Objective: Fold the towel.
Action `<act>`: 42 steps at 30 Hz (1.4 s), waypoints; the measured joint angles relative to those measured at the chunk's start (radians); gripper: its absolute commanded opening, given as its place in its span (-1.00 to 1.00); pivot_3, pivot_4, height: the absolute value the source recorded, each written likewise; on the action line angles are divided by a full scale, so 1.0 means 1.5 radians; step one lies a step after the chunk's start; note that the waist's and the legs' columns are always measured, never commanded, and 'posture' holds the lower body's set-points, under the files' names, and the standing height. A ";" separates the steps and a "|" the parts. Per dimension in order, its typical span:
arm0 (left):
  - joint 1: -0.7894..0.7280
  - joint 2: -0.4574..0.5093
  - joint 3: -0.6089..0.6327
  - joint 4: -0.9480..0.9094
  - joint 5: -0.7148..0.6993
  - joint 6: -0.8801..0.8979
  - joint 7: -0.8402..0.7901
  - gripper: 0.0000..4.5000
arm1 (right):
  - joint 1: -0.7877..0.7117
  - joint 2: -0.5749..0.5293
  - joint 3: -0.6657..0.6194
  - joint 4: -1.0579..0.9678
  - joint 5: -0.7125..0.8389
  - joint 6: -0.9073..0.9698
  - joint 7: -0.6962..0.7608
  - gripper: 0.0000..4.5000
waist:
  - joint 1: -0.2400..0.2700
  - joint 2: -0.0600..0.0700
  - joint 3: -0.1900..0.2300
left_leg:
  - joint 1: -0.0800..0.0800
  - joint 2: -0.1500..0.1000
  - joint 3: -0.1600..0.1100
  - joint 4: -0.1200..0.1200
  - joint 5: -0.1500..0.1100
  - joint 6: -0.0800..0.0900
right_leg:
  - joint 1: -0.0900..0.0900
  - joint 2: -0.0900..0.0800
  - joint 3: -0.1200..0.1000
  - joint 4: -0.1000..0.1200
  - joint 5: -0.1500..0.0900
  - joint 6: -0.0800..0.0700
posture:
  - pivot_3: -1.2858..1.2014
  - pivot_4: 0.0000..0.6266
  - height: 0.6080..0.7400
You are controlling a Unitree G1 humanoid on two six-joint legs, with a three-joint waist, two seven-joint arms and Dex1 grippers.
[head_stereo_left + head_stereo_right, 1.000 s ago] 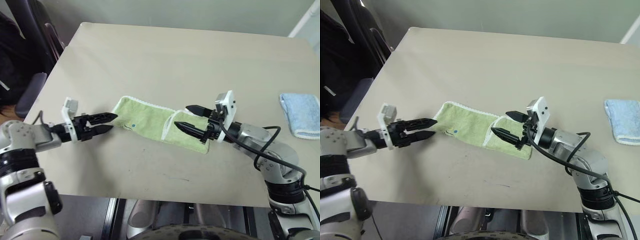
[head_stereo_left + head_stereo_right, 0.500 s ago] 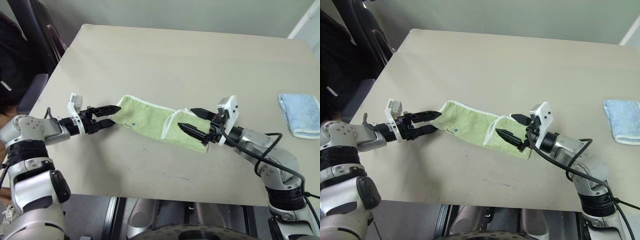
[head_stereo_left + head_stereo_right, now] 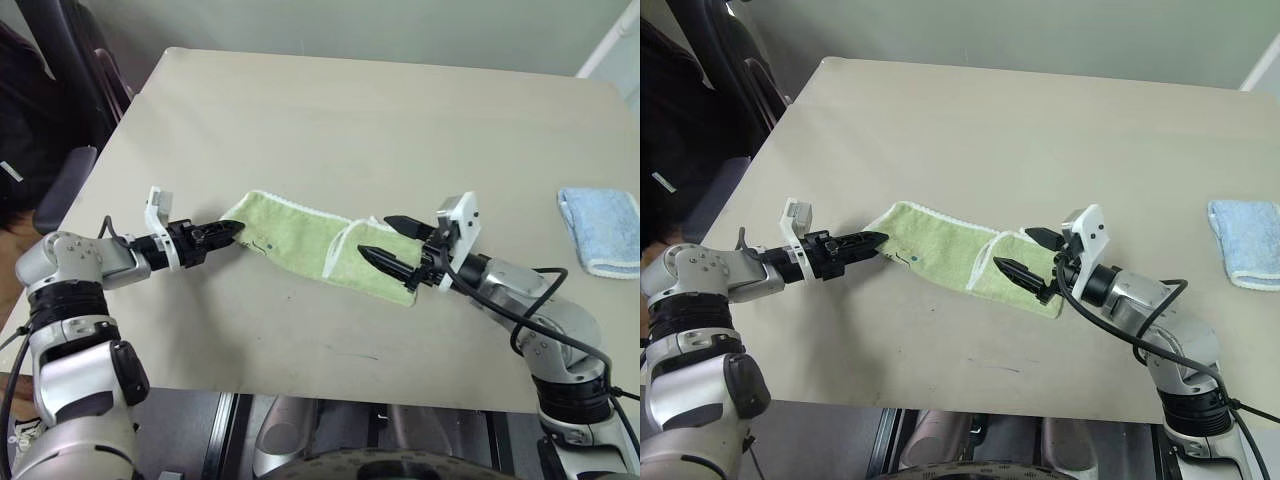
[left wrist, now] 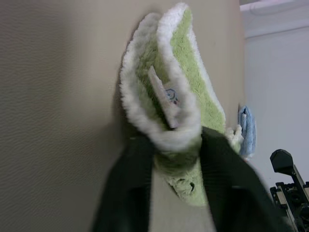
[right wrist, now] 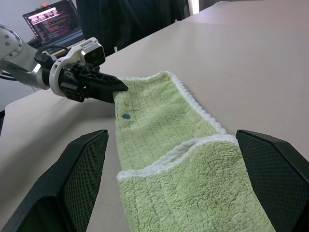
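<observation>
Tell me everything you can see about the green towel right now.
The towel is light lime-green terry with a thin white edge trim, lying as a long strip on the tan table. Its right end is folded back over itself. A small blue dot and a yellow one mark the top near its left end. The left gripper has its fingers shut on that end's edge. The right gripper is open at the folded end.

Both head eyes look steeply down on the bench (image 3: 330,120). Each wrist view looks low along its own hand toward the towel (image 5: 164,116).
</observation>
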 measured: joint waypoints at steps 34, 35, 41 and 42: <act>-0.146 -0.101 -0.329 -0.276 -0.057 -0.014 -0.248 -0.99 | 0.044 -0.045 -0.077 -0.035 0.015 0.008 -0.005 1.00 | -0.002 -0.002 0.001 | -0.001 0.001 0.000 0.000 0.004 0.008 | 0.000 0.000 0.000 -0.001 0.000 0.003 | 0.03 -0.52 0.89; -0.146 -0.103 -0.335 -0.277 -0.056 -0.014 -0.248 -0.99 | 0.046 -0.045 -0.079 -0.035 0.015 0.008 -0.006 1.00 | -0.003 -0.002 0.001 | -0.001 0.001 0.001 0.000 0.005 0.009 | 0.000 0.000 0.000 -0.001 0.000 0.003 | 0.03 -0.52 0.89; -0.146 -0.102 -0.345 -0.277 -0.056 -0.016 -0.250 -0.99 | 0.048 -0.046 -0.087 -0.040 0.015 0.009 -0.006 1.00 | -0.003 -0.002 0.001 | -0.001 0.001 0.000 0.000 0.005 0.010 | 0.000 0.000 0.000 -0.002 0.000 0.004 | 0.03 -0.52 0.89; -0.146 -0.102 -0.345 -0.277 -0.056 -0.016 -0.250 -0.99 | 0.048 -0.046 -0.087 -0.041 0.015 0.009 -0.006 1.00 | -0.003 -0.002 0.001 | -0.001 0.001 0.000 0.000 0.005 0.010 | 0.000 0.000 0.000 -0.002 0.000 0.004 | 0.03 -0.52 0.89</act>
